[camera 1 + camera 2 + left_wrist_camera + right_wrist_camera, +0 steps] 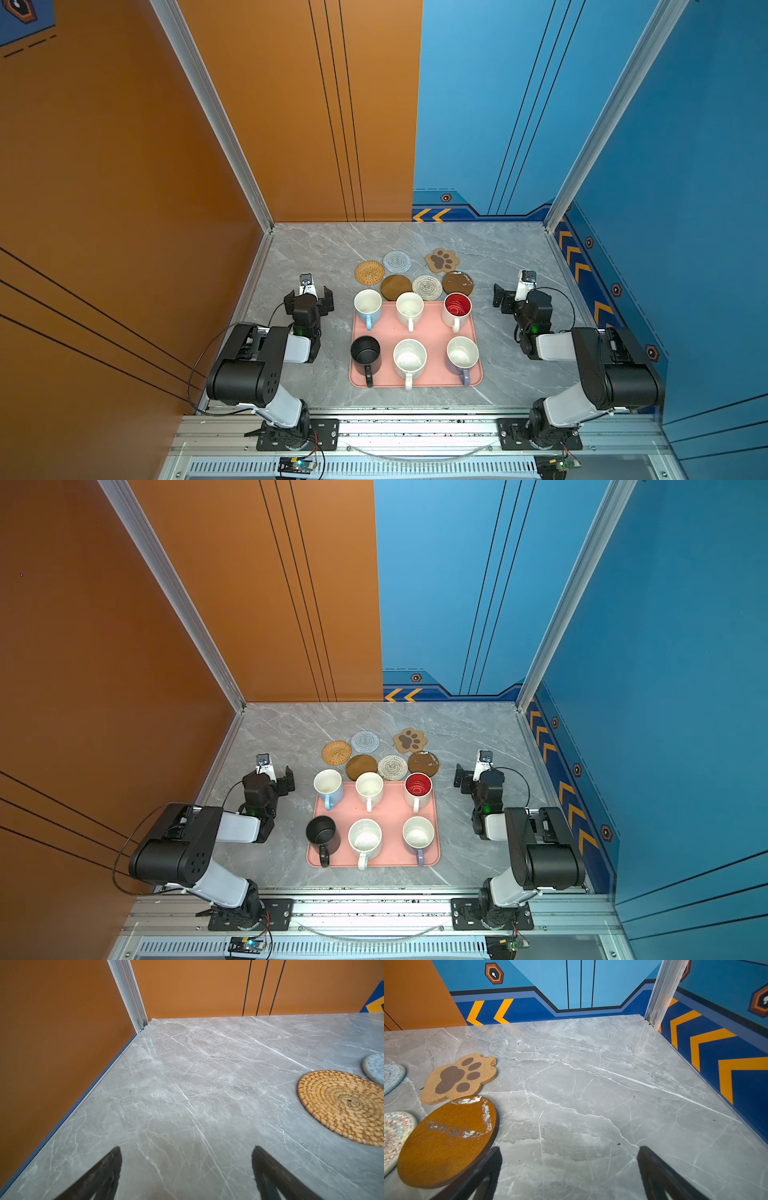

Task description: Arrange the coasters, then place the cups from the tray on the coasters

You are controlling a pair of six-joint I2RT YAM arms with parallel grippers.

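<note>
Both claws gape wide and empty on either side of the pink tray (432, 328), with all six cups standing on it.

The left claw (186, 1148) and right claw (569, 1148) hover over the bare marble table (311, 249), jaws fully spread, gripping nothing. Between them, the far row holds the light blue cup (368, 305), plain white cup (409, 309) and red-lined cup (457, 307). The black cup (365, 353), speckled cup (409, 358) and lavender cup (462, 355) sit nearer the arm bases. Ahead and inward of both claws, six coasters bunch past the tray: rattan coaster (369, 272) nearest the left claw, grey woven coaster (397, 262), brown coaster (395, 287), beige woven coaster (427, 286) and scuffed brown coaster (457, 283) near the right claw's inner finger. The tan coaster (441, 260) bears a dark paw print.
</note>
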